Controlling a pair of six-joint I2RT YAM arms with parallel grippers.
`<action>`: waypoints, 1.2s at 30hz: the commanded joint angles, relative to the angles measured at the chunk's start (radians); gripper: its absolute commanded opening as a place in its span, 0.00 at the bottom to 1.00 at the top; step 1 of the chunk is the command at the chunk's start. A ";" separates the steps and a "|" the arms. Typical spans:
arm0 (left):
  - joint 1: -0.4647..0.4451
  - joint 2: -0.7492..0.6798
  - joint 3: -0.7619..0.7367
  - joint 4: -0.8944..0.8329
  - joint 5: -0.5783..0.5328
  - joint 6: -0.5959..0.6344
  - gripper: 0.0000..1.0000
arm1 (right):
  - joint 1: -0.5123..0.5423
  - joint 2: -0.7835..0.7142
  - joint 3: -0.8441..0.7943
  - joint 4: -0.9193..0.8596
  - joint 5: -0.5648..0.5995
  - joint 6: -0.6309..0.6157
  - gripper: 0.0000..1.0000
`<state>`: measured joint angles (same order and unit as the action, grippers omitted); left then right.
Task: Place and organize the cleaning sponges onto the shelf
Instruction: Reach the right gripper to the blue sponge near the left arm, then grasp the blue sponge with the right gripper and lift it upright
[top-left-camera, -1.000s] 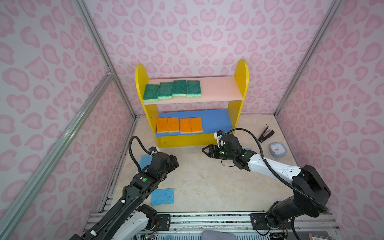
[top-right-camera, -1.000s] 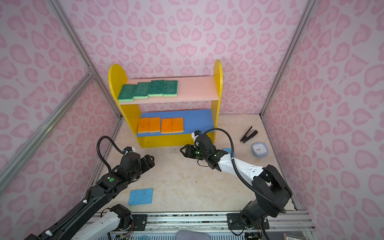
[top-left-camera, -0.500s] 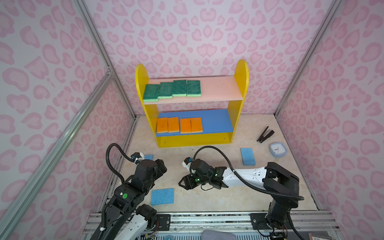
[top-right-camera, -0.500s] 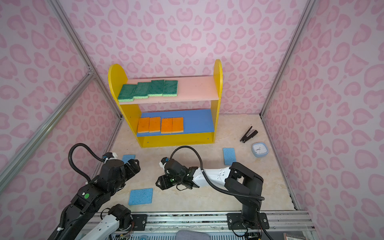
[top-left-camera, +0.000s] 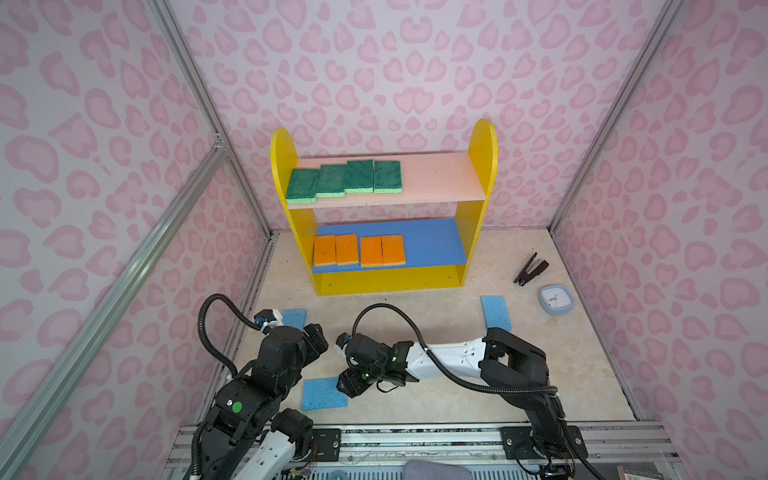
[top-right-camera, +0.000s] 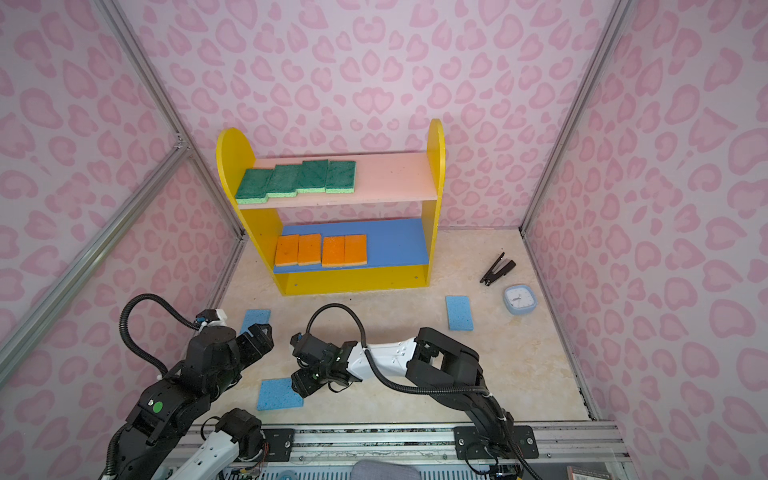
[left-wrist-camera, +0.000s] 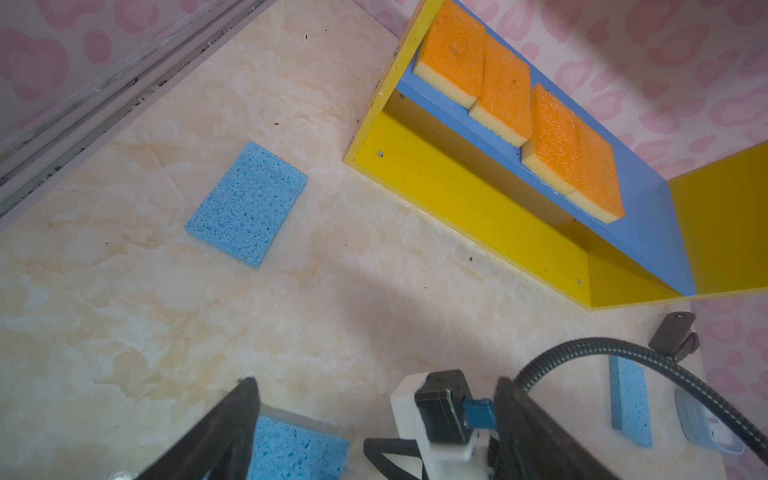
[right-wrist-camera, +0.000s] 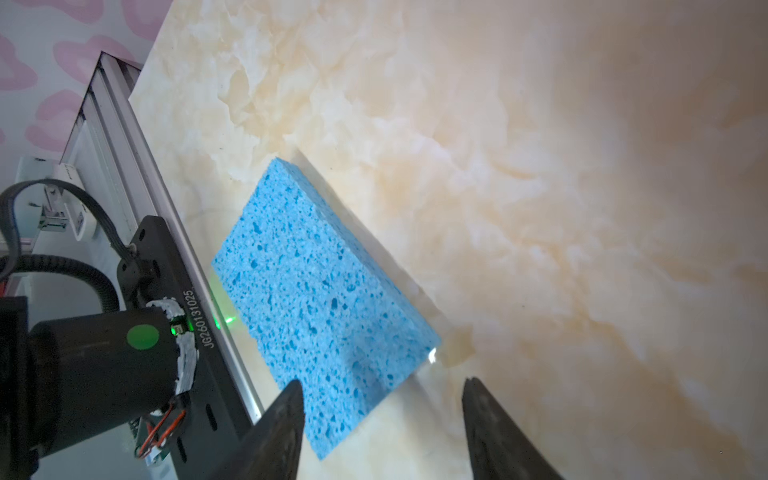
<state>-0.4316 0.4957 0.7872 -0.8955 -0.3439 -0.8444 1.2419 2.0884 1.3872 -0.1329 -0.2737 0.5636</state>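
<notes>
The shelf (top-left-camera: 482, 166) holds several green cleaning sponges (top-left-camera: 345, 178) on its pink board and several orange ones (top-left-camera: 359, 249) on its blue board. Three light-blue sponges lie on the floor: one front centre (top-left-camera: 322, 395) (right-wrist-camera: 320, 299), one behind the left arm (top-left-camera: 296, 316) (left-wrist-camera: 247, 203), one at the right (top-left-camera: 496, 312) (left-wrist-camera: 629, 401). My right gripper (top-left-camera: 347, 384) (right-wrist-camera: 382, 399) hangs open low at the front sponge's right edge, a corner of the sponge beside one finger (right-wrist-camera: 286, 415). My left gripper (top-left-camera: 316, 336) (left-wrist-camera: 378, 415) stands open and empty above the floor.
A black stapler (top-left-camera: 532, 269) and a light-blue square clock (top-left-camera: 556, 300) lie at the right by the wall. The metal rail (top-left-camera: 415, 436) runs along the front edge, close to the front sponge. The two wrists are close together at front centre.
My right arm swung from the shelf's front down and left to the front blue sponge. My left arm drew back toward the front. The right has kept moving over the last half second, the left only a little.
</notes>
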 joint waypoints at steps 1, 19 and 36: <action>0.003 -0.006 0.003 -0.022 0.000 0.004 0.89 | 0.002 0.044 0.043 -0.071 0.034 -0.050 0.59; 0.005 -0.022 0.019 -0.036 -0.021 0.015 0.91 | -0.020 0.058 0.074 -0.056 0.056 0.041 0.00; 0.007 -0.064 -0.102 0.118 0.084 0.041 0.82 | -0.203 -0.266 -0.132 0.032 0.192 0.357 0.00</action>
<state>-0.4255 0.4370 0.7151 -0.8703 -0.3321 -0.8127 1.0531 1.8534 1.2800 -0.1169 -0.1341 0.8780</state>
